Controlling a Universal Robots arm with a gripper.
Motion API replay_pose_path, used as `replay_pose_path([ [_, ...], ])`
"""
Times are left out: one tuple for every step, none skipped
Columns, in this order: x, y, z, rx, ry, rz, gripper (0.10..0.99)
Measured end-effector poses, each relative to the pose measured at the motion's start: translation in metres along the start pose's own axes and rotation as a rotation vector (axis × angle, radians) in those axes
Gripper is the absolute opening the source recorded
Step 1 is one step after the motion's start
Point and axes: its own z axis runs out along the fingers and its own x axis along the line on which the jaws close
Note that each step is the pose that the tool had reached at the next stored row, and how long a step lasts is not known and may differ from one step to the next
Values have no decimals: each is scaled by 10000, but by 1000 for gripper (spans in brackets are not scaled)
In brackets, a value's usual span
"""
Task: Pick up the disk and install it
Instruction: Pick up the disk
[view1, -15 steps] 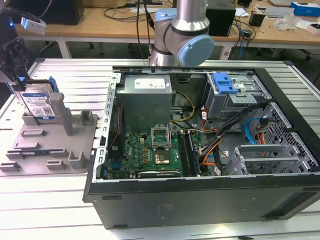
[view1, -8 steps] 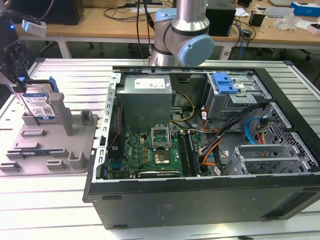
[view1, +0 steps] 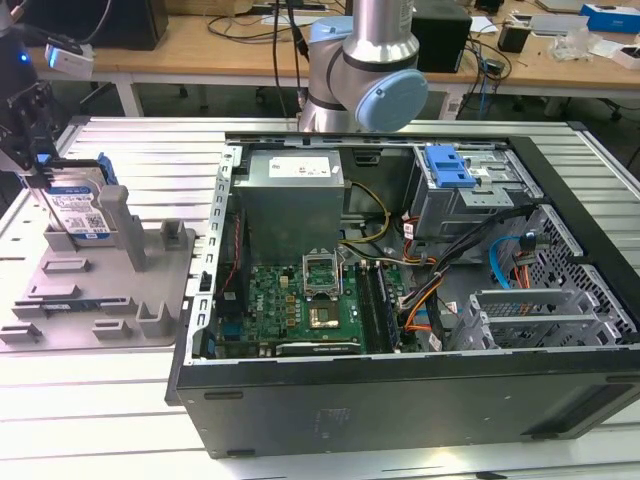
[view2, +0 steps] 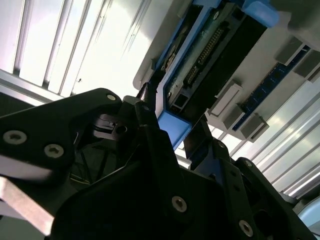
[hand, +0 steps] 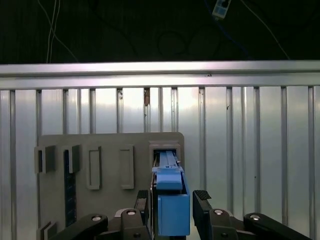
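The disk (view1: 82, 210) stands on edge in a grey holder (view1: 110, 300) at the exterior view's left, its white-and-blue label and blue side rails showing. My gripper (view1: 38, 170) hangs right over it, at the disk's top end. In the first wrist view the gripper (hand: 172, 197) straddles the disk (hand: 172, 210), one black finger on each side of the blue rail, with a thin gap on one side. The second wrist view shows the disk's (view2: 210, 55) underside and connector, with the gripper (view2: 172, 120) open around its blue end.
An open computer case (view1: 400, 400) fills the exterior view's middle and right. Inside are a grey metal box (view1: 295, 190), a motherboard (view1: 300, 300) and a metal cage with a blue latch (view1: 450, 170). The arm's base (view1: 365, 70) rises behind it. The holder sits on a slatted metal table (view1: 100, 400).
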Motion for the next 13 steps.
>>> replay_pose_path([
  [0,0,1,1,0,-1,482],
  [0,0,2,1,-1,0,482],
  [0,0,2,1,0,0,482],
  [1,0,2,1,0,-1,482],
  [0,0,2,1,-1,0,482],
  [1,0,2,1,-1,-1,482],
  [0,0,2,1,-1,-3,482],
  [1,0,3,13,-1,-19,482],
  [1,-1,4,28,-1,-38,482],
  [1,1,4,47,-1,-63,482],
  [0,2,4,65,1,-83,482],
  [0,10,6,83,1,-113,482],
  [-1,21,6,84,3,-116,482],
])
